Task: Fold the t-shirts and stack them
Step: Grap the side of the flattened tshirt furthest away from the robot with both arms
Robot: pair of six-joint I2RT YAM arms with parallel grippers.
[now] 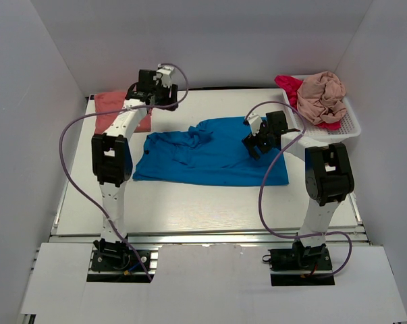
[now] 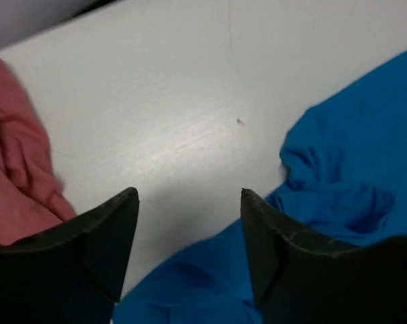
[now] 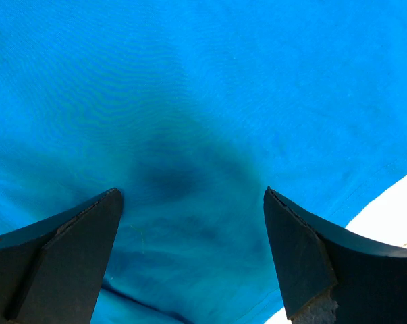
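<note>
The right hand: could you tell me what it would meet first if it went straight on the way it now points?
Most likely the blue t-shirt, whose cloth fills the view ahead of the open right hand; how far off is unclear.

The beige-pink t-shirt [image 1: 321,96] hides most of the magenta-red t-shirt [image 1: 288,85] beneath it in the basket [image 1: 350,123].
</note>
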